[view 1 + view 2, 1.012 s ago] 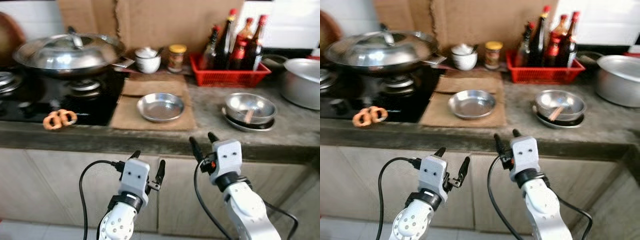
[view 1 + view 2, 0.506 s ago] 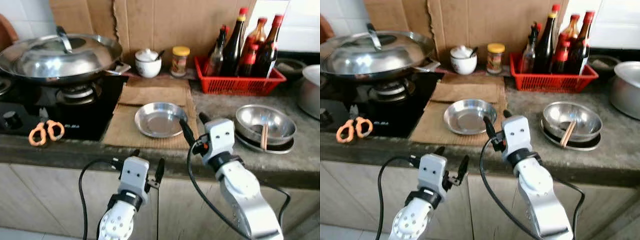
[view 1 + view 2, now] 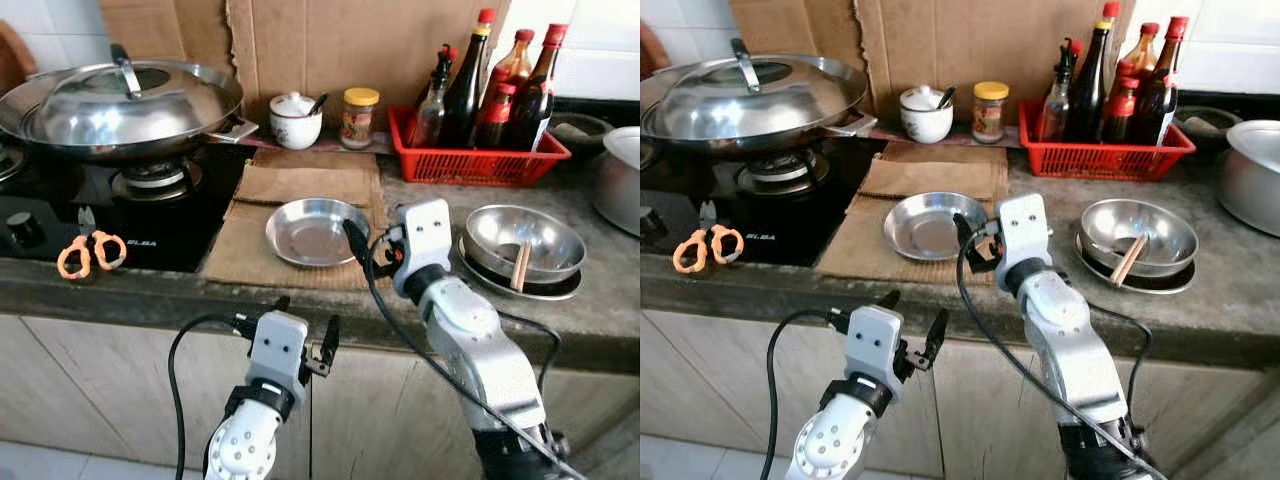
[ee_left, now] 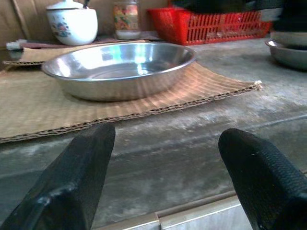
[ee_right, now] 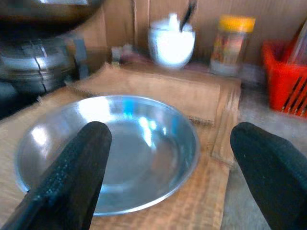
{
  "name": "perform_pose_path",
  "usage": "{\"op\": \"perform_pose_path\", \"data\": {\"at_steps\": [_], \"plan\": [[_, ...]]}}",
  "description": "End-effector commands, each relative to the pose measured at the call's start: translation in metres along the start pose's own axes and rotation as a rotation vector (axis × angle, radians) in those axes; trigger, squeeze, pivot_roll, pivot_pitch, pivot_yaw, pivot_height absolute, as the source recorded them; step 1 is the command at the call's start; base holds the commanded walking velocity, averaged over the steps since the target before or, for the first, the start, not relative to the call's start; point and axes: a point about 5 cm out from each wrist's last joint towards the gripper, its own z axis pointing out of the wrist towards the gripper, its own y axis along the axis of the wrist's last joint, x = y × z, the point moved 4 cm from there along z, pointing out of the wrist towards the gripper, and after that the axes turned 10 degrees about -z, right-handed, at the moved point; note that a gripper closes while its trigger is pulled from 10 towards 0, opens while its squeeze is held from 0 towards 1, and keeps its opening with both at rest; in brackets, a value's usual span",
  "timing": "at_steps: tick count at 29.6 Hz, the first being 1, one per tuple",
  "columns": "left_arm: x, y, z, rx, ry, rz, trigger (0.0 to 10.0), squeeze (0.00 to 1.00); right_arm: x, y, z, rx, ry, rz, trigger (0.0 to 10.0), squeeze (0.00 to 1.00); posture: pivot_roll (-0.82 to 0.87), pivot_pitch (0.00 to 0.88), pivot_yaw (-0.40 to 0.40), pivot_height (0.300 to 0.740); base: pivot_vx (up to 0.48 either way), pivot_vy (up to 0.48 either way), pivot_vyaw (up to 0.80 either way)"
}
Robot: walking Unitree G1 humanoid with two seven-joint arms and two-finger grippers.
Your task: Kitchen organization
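We look down on a grey stone desk (image 3: 600,310) that runs across the kitchen, with a black gas hob (image 3: 60,215) set in at its left end. On the hob sits a big steel wok (image 3: 120,105) under its lid. At the far right edge we catch the side of a large metal pot (image 3: 620,180). Against the back wall stands a red basket (image 3: 480,165) full of dark sauce bottles (image 3: 465,85). Sheets of brown cardboard (image 3: 300,185) lie on the desk beside the hob, and on them rests a shallow steel dish (image 3: 312,232), empty and upright. To its right, off the cardboard, we see a steel bowl (image 3: 525,245) sitting on a plate, with a stick-like thing leaning inside it. Our right gripper (image 3: 372,252) hovers at the dish's right rim, low over the desk edge, jaws spread wide; in the right wrist view the dish (image 5: 112,151) lies between the two fingers (image 5: 67,179), not touched. Our left gripper (image 3: 305,325) hovers at desk height, just in front of the desk's front edge, jaws apart and holding nothing. Behind the cardboard stand a white lidded cup (image 3: 296,120) and a small yellow-capped jar (image 3: 359,118). Orange-handled scissors (image 3: 88,252) lie at the hob's front edge.
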Motion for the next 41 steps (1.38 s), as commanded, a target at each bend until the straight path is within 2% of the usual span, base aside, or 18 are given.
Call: {"op": "perform_pose_path", "data": {"at_steps": [1, 6, 8, 17, 18, 19, 20, 21, 22, 23, 29, 34, 35, 36, 37, 38, 39, 41], "plan": [[-0.003, 0.003, -0.001, -0.004, -0.004, 0.0, 10.0, 0.0, -0.004, -0.008, 0.008, 0.088, 0.0, 0.036, 10.0, 0.0, 0.05, 0.06, -0.067, 0.74, 0.0, 0.0, 0.0], [-0.004, 0.003, -0.001, -0.004, -0.003, 0.0, 10.0, 0.0, -0.005, -0.01, 0.022, 0.172, -0.001, 0.078, 10.0, 0.0, 0.06, 0.066, -0.076, 0.74, 0.0, 0.0, 0.0], [-0.004, 0.003, -0.001, -0.002, -0.002, -0.003, 10.0, 0.0, -0.001, -0.014, 0.035, 0.27, 0.024, 0.099, 10.0, 0.0, 0.06, 0.067, -0.081, 0.74, 0.0, 0.0, 0.0], [-0.006, 0.003, -0.003, -0.001, 0.001, -0.008, 10.0, 0.0, -0.006, -0.02, 0.05, 0.386, -0.015, 0.116, 10.0, 0.0, 0.07, 0.065, -0.097, 0.74, 0.0, 0.0, 0.0], [-0.006, 0.003, -0.003, 0.0, 0.002, -0.008, 10.0, 0.0, -0.007, -0.02, 0.051, 0.4, -0.025, 0.131, 0.6, 0.0, 0.07, 0.067, -0.1, 0.74, 0.0, 0.0, 0.0], [-0.006, 0.002, -0.003, 0.001, 0.004, -0.009, 10.0, 0.0, -0.008, -0.021, 0.053, 0.41, -0.031, 0.142, 0.6, 0.0, 0.07, 0.067, -0.1, 0.74, 0.0, 0.0, 0.0], [-0.006, 0.002, -0.003, 0.001, 0.004, -0.01, 10.0, 0.0, -0.007, -0.02, 0.054, 0.417, -0.023, 0.137, 0.0, 0.0, 0.07, 0.065, -0.101, 0.74, 0.0, 0.0, 0.0], [-0.006, 0.002, -0.003, 0.002, 0.004, -0.011, 10.0, 0.0, -0.008, -0.02, 0.055, 0.423, -0.026, 0.148, 2.6, 0.0, 0.07, 0.065, -0.101, 0.74, 0.0, 0.0, 0.0], [-0.006, 0.002, -0.003, 0.002, 0.004, -0.011, 10.0, 0.0, -0.008, -0.02, 0.055, 0.423, -0.026, 0.148, 2.6, 0.0, 0.07, 0.065, -0.101, 0.74, 0.0, 0.0, 0.0], [-0.006, 0.001, -0.003, 0.004, 0.002, -0.013, 10.0, 0.0, -0.007, -0.017, 0.058, 0.431, -0.014, 0.168, 10.0, 0.0, 0.07, 0.063, -0.103, 0.74, 0.0, 0.0, 0.0], [-0.007, 0.0, -0.003, 0.009, 0.0, -0.014, 10.0, 0.0, 0.001, -0.019, 0.061, 0.486, 0.034, 0.241, 10.0, 0.0, 0.06, 0.058, -0.104, 0.74, 0.0, 0.0, 0.0], [-0.008, -0.001, -0.003, 0.01, -0.002, -0.016, 10.0, 0.0, 0.005, -0.025, 0.063, 0.529, 0.049, 0.225, 10.0, 0.0, 0.07, 0.057, -0.106, 0.74, 0.0, 0.0, 0.0], [-0.008, -0.001, -0.004, 0.01, -0.002, -0.015, 10.0, 0.0, 0.007, -0.027, 0.063, 0.538, 0.057, 0.217, 5.7, 0.0, 0.07, 0.056, -0.106, 0.74, 0.0, 0.0, 0.0], [-0.008, -0.001, -0.004, 0.01, -0.002, -0.015, 10.0, 0.0, 0.007, -0.027, 0.063, 0.538, 0.057, 0.217, 5.7, 0.0, 0.07, 0.056, -0.106, 0.74, 0.0, 0.0, 0.0], [-0.008, -0.001, -0.004, 0.011, -0.001, -0.015, 10.0, 0.0, 0.007, -0.029, 0.062, 0.541, 0.057, 0.203, 4.4, 0.0, 0.07, 0.056, -0.106, 0.74, 0.0, 0.0, 0.0], [-0.008, 0.0, -0.004, 0.01, 0.0, -0.016, 10.0, 0.0, 0.007, -0.029, 0.062, 0.544, 0.059, 0.195, 1.8, 0.0, 0.07, 0.058, -0.106, 0.74, 0.0, 0.0, 0.0], [-0.008, 0.0, -0.004, 0.01, 0.0, -0.016, 10.0, 0.0, 0.008, -0.029, 0.063, 0.549, 0.065, 0.19, 0.0, 0.0, 0.06, 0.06, -0.105, 0.74, 0.0, 0.0, 0.0], [-0.008, 0.0, -0.004, 0.01, 0.0, -0.016, 10.0, 0.0, 0.008, -0.03, 0.063, 0.55, 0.066, 0.187, 0.0, 0.0, 0.06, 0.059, -0.105, 0.74, 0.0, 0.0, 0.0]]}}
